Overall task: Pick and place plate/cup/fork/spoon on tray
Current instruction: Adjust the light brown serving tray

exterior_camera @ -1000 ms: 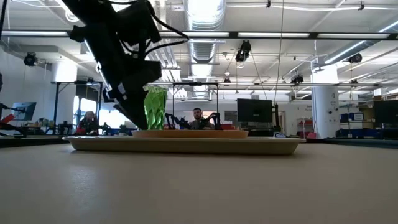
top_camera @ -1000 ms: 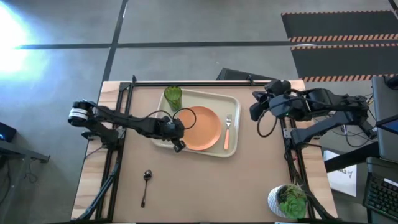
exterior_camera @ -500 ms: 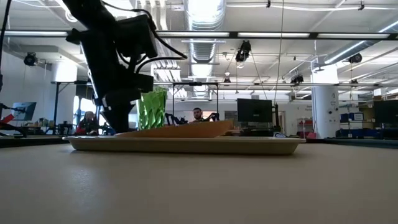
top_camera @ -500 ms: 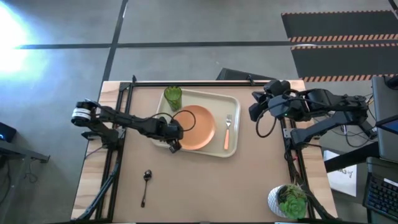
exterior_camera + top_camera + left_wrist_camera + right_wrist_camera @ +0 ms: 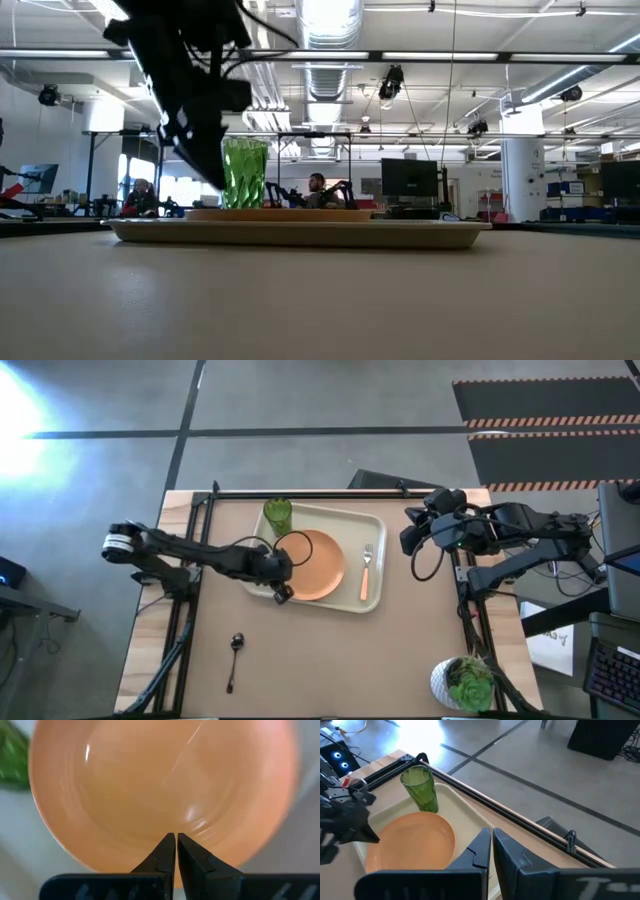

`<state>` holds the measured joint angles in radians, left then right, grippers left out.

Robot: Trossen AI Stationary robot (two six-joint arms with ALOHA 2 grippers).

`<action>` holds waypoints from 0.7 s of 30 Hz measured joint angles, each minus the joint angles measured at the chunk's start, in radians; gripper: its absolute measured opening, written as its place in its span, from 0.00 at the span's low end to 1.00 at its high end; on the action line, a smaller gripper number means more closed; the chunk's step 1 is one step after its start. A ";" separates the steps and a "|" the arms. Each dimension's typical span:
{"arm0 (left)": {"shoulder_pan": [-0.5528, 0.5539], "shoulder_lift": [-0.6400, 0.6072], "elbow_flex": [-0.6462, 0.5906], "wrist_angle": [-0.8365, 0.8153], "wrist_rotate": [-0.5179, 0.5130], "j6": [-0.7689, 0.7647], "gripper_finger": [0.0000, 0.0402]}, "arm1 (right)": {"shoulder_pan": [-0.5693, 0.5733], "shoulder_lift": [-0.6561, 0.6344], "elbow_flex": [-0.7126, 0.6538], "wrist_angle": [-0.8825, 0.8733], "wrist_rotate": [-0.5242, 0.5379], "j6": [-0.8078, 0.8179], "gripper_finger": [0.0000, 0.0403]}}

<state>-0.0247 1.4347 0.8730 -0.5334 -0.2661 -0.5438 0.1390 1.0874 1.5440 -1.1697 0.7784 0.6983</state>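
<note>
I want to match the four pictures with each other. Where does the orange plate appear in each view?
High view: the plate lies in the middle of the tray.
Low view: a thin orange band on the tray, right of the cup.
Left wrist view: it fills the picture, beyond the shut left gripper.
Right wrist view: lower left, near the cup.
Shared landmark: the cup, beside the plate.
</note>
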 joint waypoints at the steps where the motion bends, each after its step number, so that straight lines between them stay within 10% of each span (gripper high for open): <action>1: -0.005 -0.021 0.008 0.001 -0.001 0.000 0.00 | 0.000 0.000 0.000 0.000 0.000 0.000 0.02; 21: -0.048 -0.312 -0.035 -0.602 -0.194 -0.411 0.00 | 0.000 0.002 -0.013 -0.005 -0.040 0.009 0.02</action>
<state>-0.0731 1.1224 0.8381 -1.1354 -0.4598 -0.9551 0.1390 1.0893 1.5307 -1.1743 0.7386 0.7069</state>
